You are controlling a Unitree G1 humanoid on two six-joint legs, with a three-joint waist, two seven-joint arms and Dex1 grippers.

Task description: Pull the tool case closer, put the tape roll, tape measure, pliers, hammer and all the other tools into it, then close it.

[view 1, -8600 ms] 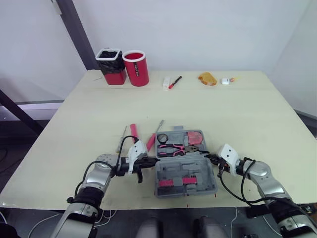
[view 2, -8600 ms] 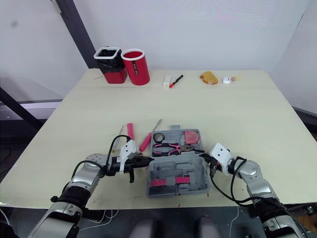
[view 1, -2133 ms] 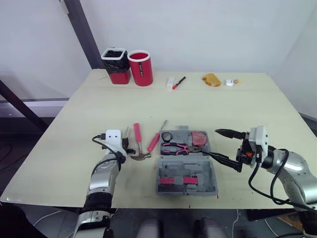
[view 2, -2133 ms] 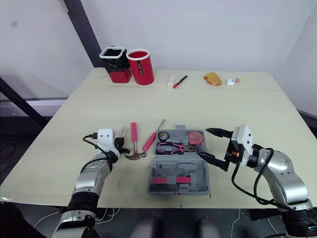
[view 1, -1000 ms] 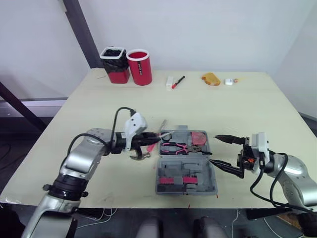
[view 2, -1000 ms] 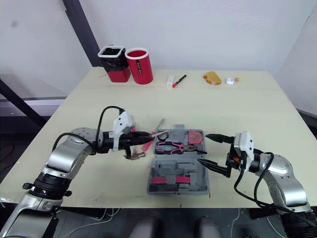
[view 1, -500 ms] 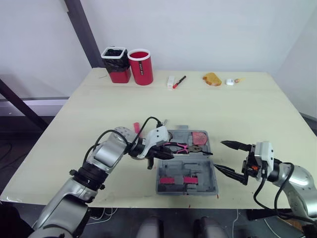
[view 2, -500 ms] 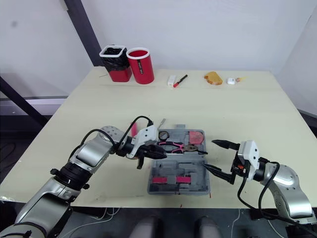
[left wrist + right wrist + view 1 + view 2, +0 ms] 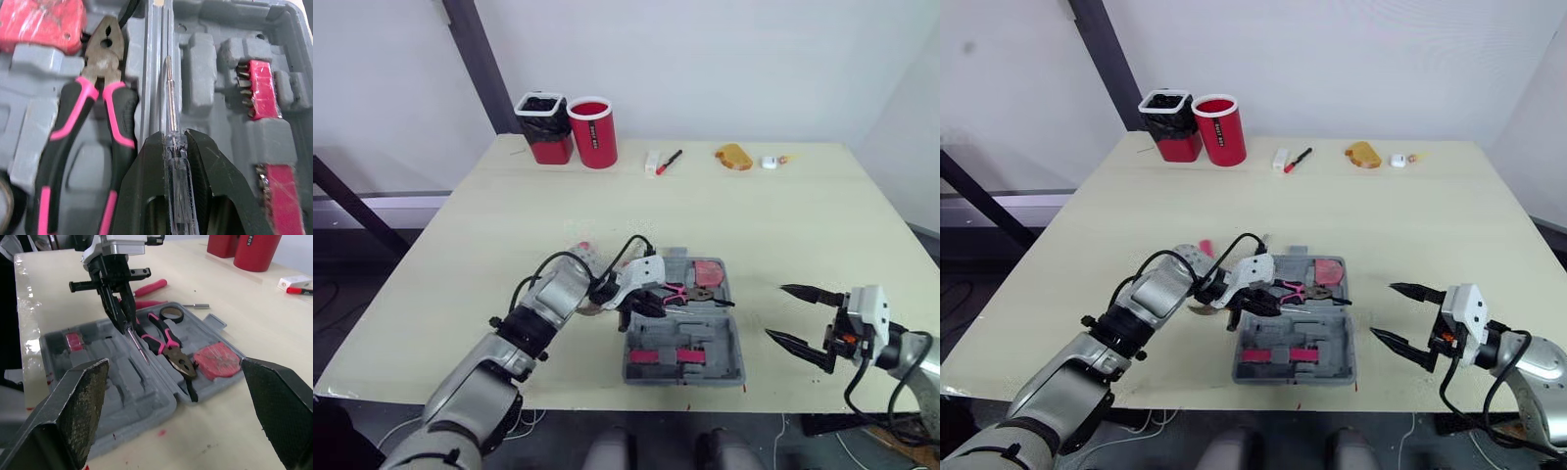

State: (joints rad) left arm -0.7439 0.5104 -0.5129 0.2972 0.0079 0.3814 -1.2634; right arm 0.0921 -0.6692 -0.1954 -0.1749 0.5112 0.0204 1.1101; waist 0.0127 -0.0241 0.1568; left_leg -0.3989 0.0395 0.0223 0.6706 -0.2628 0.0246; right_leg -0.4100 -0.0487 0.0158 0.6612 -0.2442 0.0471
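Observation:
The grey tool case (image 9: 683, 343) lies open near the table's front edge. Its far half holds pink-handled pliers (image 9: 93, 112), a black tape roll (image 9: 171, 312) and a red tape measure (image 9: 707, 271). My left gripper (image 9: 175, 137) is shut on a clear-handled screwdriver (image 9: 171, 112), whose tip points along the case's hinge between the two halves. My right gripper (image 9: 776, 311) hangs open to the right of the case, apart from it. A pink tool handle (image 9: 149, 285) lies on the table left of the case, partly hidden by my left arm.
At the table's back stand a red cup (image 9: 592, 132) and a black-lined red bin (image 9: 545, 127). A white box (image 9: 651, 162), a red pen (image 9: 668, 160), an orange item (image 9: 729, 155) and a small white object (image 9: 769, 162) lie along the far edge.
My left gripper has carried the screwdriver to the right, from the case's left edge to over its hinge. My right gripper has drawn back to the right, away from the case.

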